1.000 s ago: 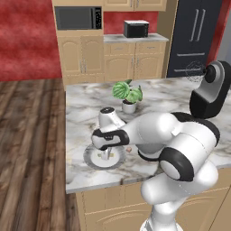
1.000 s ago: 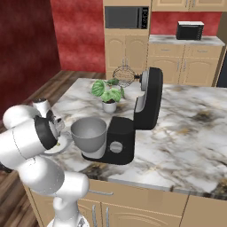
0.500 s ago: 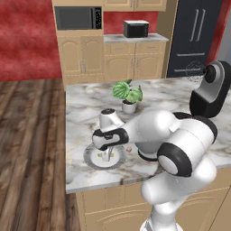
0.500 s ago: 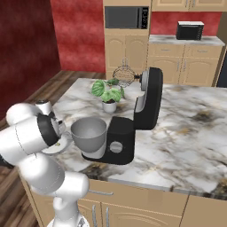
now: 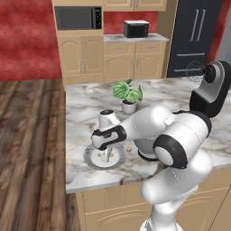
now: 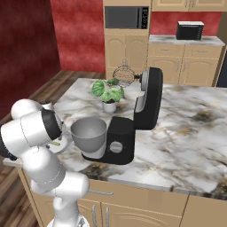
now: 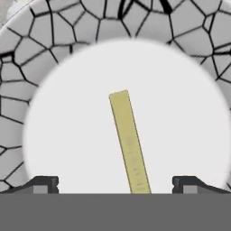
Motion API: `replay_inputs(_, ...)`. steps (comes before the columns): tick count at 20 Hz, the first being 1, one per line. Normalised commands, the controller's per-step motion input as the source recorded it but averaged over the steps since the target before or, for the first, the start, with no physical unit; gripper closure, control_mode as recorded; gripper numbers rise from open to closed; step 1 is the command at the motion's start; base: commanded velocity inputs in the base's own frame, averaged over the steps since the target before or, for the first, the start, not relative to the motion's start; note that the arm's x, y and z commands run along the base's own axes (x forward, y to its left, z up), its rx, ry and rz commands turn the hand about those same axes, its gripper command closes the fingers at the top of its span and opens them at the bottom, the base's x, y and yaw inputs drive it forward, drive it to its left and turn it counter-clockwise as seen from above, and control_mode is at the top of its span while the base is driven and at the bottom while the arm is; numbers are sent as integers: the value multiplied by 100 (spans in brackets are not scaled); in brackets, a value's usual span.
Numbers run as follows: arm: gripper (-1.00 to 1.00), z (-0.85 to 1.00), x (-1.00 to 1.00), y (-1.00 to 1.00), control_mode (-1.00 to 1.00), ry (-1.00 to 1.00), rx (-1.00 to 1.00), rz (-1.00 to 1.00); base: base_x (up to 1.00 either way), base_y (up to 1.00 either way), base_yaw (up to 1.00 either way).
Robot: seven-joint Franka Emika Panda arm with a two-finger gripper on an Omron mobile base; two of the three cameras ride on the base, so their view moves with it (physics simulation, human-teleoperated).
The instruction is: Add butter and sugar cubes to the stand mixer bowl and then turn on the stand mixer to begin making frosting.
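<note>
From the left base view, the arm bends low over the marble counter and its gripper hangs straight down over the plate, which sits near the counter's front edge. A tiny tan sugar cube lies on the counter just beside the plate, on the side toward the arm's elbow. A potted plant stands behind the plate, further back on the counter. The stand mixer is close beside the plate, its head tilted back at the far right.

From the right base view, the plate peeks out from behind the arm's shoulder, just beside the stand mixer bowl. The bowl, grey and deep, sits on the black base of the stand mixer, and it looks empty from here. The potted plant stands behind the bowl.

From the hand view, the plate lies directly below, white in the middle with a crackled grey rim. The butter lies on the plate's white centre, a thin yellow stick running up from between the two fingertips. The jaws stand wide apart, one tip on each side of the stick, touching nothing.
</note>
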Motion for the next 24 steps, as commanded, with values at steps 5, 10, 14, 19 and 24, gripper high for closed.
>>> replay_inputs(5,-100,-34,12,13,-100,0,0,0,0,0,0)
replay_inputs(10,-100,-22,24,4,-100,0,0,0,0,0,0)
replay_inputs(14,-100,-20,27,4,-100,0,0,0,0,0,0)
replay_inputs(19,100,-51,11,12,-100,0,-1,0,0,0,0)
replay_inputs(24,100,-46,5,12,-100,0,-1,0,0,0,0)
